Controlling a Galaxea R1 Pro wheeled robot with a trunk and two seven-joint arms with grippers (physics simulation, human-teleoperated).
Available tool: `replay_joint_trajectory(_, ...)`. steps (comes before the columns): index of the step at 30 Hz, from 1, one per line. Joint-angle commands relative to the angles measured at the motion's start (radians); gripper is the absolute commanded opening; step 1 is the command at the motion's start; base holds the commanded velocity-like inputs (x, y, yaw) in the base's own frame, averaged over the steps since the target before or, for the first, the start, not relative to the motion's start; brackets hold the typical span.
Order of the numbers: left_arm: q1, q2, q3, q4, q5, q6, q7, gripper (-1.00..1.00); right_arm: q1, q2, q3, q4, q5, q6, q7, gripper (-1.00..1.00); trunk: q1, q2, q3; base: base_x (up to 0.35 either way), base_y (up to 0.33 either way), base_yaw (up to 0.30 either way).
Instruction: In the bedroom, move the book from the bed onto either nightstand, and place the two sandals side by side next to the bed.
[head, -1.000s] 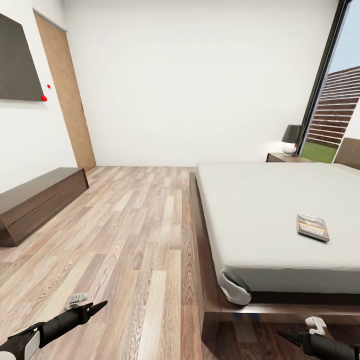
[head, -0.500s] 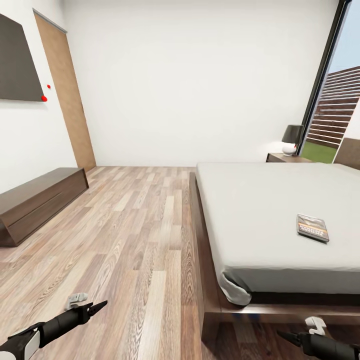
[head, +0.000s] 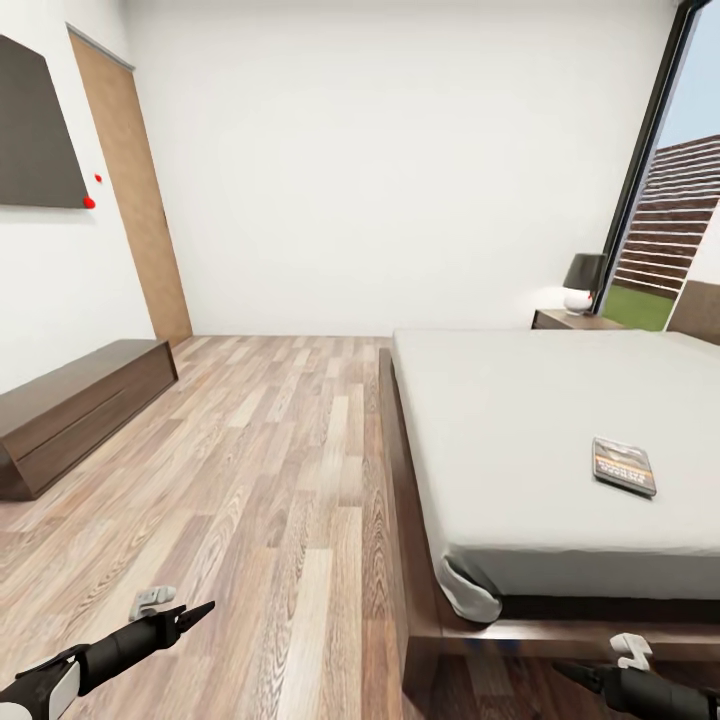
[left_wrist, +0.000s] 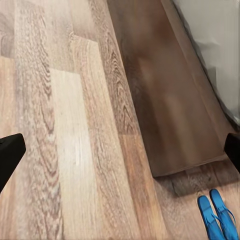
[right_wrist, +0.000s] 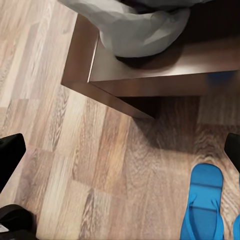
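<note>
The book (head: 624, 466) lies flat on the grey mattress of the bed (head: 520, 420), towards its right side. A dark nightstand (head: 572, 319) stands at the bed's far corner. The two blue sandals (left_wrist: 217, 218) lie close together on the wood floor just off the bed frame's corner (left_wrist: 186, 165). In the right wrist view one sandal (right_wrist: 205, 206) shows almost whole and the other only as a sliver (right_wrist: 236, 226). My left gripper (head: 203, 610) hangs low over the floor, open and empty. My right gripper (head: 566, 669) is low by the bed's foot, also open and empty.
A lamp (head: 583, 280) stands on the nightstand. A low dark cabinet (head: 80, 400) runs along the left wall under a black panel (head: 40, 130), with a wooden door (head: 135, 200) beyond. A tall window (head: 680, 230) is at the right. Open plank floor (head: 270, 450) lies between cabinet and bed.
The whole head view has shifted slightly, so the camera moved a little. Both arms hold the same pose and the book has not moved on the bed.
</note>
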Motion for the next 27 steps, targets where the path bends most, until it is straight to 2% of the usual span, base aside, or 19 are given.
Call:
replay_joint_trajectory(1, -0.001, 0.0, 0.008, 0.0, -0.01, -0.001, -0.004, 1.0, 0.0, 0.0, -0.003, 0.0, -0.001, 0.009, 0.004, 1.0, -0.004, 0.007, 0.002, 0.0, 0.0, 0.0)
replay_joint_trajectory(10, 0.002, -0.002, 0.007, 0.0, -0.011, -0.004, -0.014, 1.0, 0.0, 0.006, -0.003, 0.0, -0.001, 0.009, 0.004, 1.0, -0.004, 0.007, 0.002, 0.0, 0.0, 0.0)
replay_joint_trajectory(27, 0.019, -0.002, 0.007, -0.001, -0.011, -0.004, -0.014, 1.0, 0.0, 0.003, -0.002, 0.0, -0.001, 0.009, 0.004, 1.0, -0.004, 0.007, 0.003, 0.0, 0.0, 0.0)
